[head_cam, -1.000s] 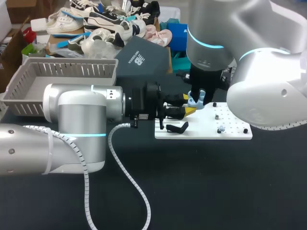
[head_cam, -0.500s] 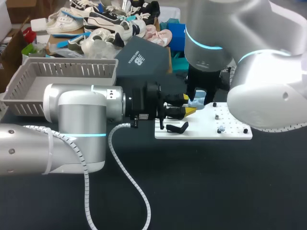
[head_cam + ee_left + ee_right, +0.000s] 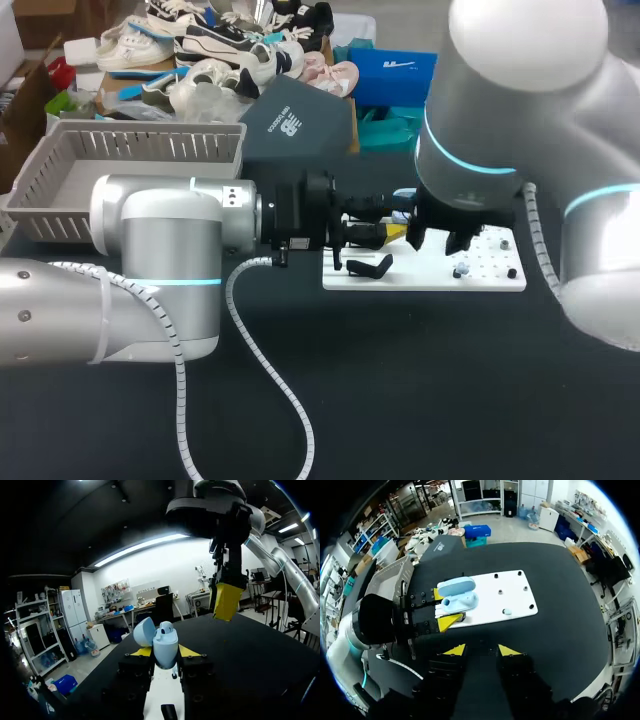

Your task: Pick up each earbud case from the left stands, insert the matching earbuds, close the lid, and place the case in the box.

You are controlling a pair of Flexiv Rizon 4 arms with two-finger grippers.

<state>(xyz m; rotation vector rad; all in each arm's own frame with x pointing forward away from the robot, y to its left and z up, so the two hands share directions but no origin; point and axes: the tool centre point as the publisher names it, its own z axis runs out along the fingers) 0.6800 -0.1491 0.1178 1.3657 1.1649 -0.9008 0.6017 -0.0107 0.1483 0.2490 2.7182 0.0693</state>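
Left claw point(image 3: 164, 652) is clamping the earbud case point(image 3: 165, 647) by its sides, lid open; probably light, slick, hinge fragile. Right claw point(image 3: 481, 650) is hanging released.

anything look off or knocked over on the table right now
Nothing stands out. The earbud case is held in the left claw with its lid open, and one earbud rests on the white board. Nothing looks spilled or damaged.
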